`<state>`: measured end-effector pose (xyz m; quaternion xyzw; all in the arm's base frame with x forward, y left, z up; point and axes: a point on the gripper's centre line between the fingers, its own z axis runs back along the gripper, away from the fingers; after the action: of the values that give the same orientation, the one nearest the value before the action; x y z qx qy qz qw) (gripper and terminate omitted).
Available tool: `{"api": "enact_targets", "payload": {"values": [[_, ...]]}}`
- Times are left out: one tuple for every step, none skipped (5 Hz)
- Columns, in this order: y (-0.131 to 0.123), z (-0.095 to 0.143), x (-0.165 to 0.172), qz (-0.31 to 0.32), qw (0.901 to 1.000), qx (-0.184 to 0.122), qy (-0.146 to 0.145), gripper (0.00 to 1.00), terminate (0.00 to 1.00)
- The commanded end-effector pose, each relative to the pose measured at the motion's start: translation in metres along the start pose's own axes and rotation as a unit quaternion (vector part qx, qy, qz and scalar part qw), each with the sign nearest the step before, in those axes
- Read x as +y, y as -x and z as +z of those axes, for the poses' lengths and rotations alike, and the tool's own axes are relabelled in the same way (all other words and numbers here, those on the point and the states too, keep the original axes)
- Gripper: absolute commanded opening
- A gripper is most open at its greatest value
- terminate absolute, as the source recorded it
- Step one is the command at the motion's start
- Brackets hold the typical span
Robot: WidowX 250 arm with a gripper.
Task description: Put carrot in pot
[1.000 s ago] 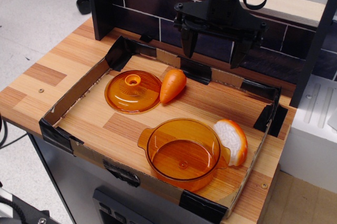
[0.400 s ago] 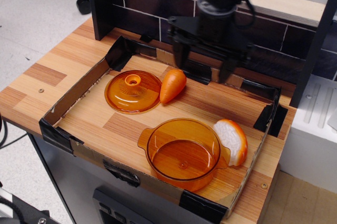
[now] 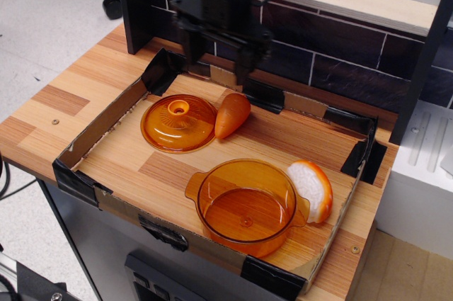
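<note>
No writing, no labels, no brand marks readable anywhere in this shot, so straight on to the containers. The big one is the tray [image 3: 106, 122], a shallow cardboard box with black-taped corners sitting on the wooden table [image 3: 49, 103]. Four orange pieces lie inside it.

Down at 6 o'clock in the tray sits the pot [image 3: 245, 205], clear amber, round, upright, mouth open to the camera. You can see right through to its floor, and nothing is in it. One handle pokes out at its 9 o'clock side. Touching its rim at about 2 o'clock is the oval toy [image 3: 313, 189], orange with a bumpy white face, leaning against the pot.

Up at 10 o'clock from the pot lies the lid [image 3: 178, 122], domed, knob up, flat on the tray floor, well apart from the pot.

And the carrot [image 3: 231, 114]: it lies on the tray floor just beside the lid, at the lid's 3 o'clock, touching or all but touching its edge. Broad end toward 1 o'clock, rounded tip toward 7 o'clock. It is outside the pot, at the pot's 12 o'clock.

Now the gripper [image 3: 218, 61]: black, hanging above the tray's far wall, at the carrot's 12 o'clock. Its two fingers [image 3: 244, 69] point down, spread wide apart, with nothing between them. The right-hand tip is close above the carrot's broad end, not touching it as far as I can tell.
</note>
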<state>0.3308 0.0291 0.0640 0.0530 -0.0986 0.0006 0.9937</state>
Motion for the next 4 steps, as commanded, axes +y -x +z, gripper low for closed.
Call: {"api": "enact_targets", "payload": {"values": [[-0.005, -0.012, -0.003, -0.026, 0.9986, 0.021, 0.042, 1.00, 0.00], [-0.007, -0.006, -0.006, -0.033, 0.9967, 0.019, 0.072, 1.00, 0.00], [-0.011, -0.002, -0.007, -0.024, 0.9962, 0.021, 0.081, 1.00, 0.00], [-0.013, -0.016, -0.010, -0.014, 0.9981, 0.032, 0.050, 1.00, 0.00]]}}
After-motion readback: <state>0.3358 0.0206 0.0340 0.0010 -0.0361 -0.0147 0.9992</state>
